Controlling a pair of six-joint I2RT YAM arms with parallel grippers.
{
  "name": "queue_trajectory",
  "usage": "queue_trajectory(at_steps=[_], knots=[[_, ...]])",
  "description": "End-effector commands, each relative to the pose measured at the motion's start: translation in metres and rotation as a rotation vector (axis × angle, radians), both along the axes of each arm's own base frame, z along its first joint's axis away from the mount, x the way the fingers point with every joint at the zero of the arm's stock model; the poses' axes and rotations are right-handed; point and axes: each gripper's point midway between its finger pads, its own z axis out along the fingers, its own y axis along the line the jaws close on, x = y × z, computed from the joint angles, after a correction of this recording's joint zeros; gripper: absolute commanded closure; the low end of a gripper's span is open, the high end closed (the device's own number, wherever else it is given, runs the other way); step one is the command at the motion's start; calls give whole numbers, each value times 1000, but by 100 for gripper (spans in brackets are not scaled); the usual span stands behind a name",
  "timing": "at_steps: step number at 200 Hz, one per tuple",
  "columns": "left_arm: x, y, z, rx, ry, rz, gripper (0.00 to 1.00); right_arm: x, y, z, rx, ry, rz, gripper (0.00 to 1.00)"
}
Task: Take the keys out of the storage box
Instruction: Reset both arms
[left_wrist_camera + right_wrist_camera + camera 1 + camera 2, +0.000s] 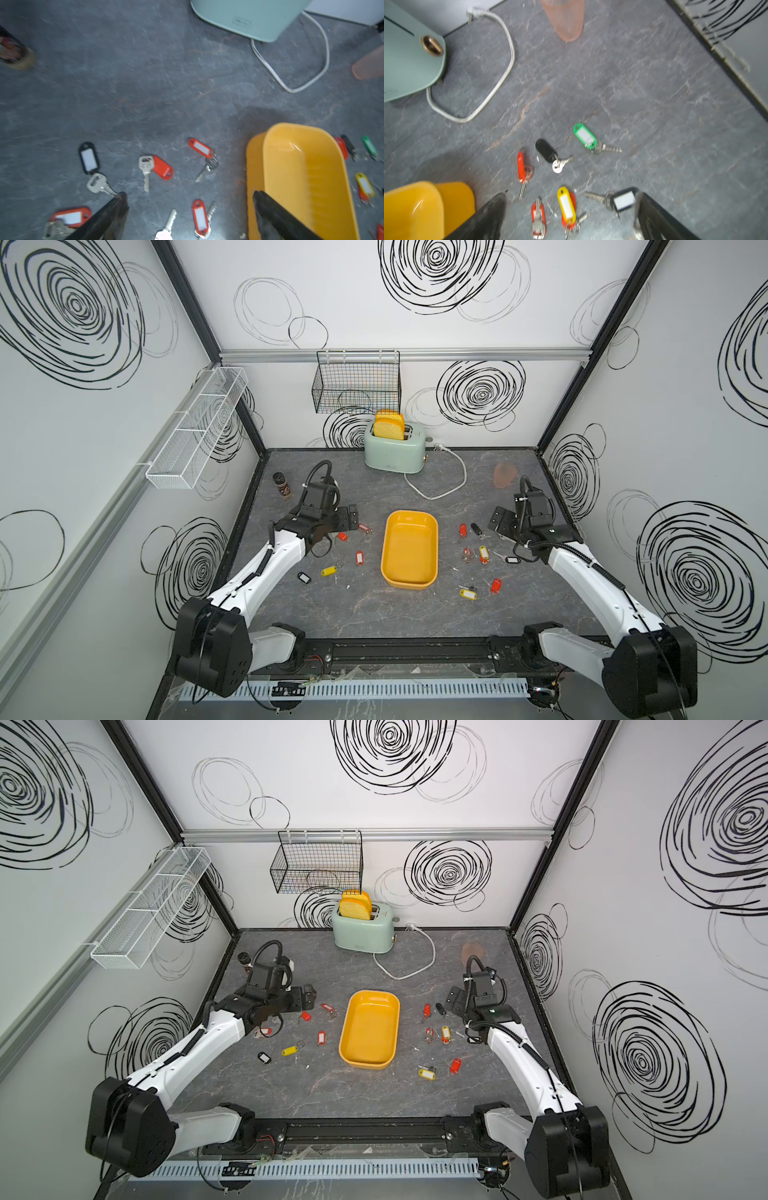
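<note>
Noted storage box (409, 547) at tabletop (353, 614) centre, keys (359, 558) strewn on tabletop either side, outside it. Saw left end effector (189, 195) and right end effector (572, 194) both released, spread wide, grasping nothing.

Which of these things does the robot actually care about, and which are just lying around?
Job: the keys, scattered on the table; the yellow storage box, empty.
Lying about: toaster with toast, its cord, spice jar, pink cup, black wire basket, white mesh basket.

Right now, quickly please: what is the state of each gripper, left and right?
Left gripper: open, holding nothing.
Right gripper: open, holding nothing.
</note>
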Motion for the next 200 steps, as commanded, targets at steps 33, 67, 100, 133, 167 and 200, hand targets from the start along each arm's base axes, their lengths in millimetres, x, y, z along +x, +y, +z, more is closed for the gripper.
queue_trajectory(at_steps=[33, 67, 100, 133, 167, 200], knots=[[48, 86, 21, 266, -254, 257, 2, 46, -41, 13, -322, -305, -70, 1], [56, 100, -17, 297, -312, 265, 2, 42, -57, -14, -440, -363, -100, 1], [51, 107, -26, 265, -465, 296, 2, 35, -58, -14, -477, -496, -63, 1], [48, 96, -21, 228, -584, 208, 2, 40, -52, -13, -406, -597, 15, 1], [16, 72, -14, 174, -746, 53, 2, 34, -34, -26, -355, -658, 176, 1], [13, 79, -13, 207, -766, 126, 2, 38, -39, -21, -363, -675, 134, 1]])
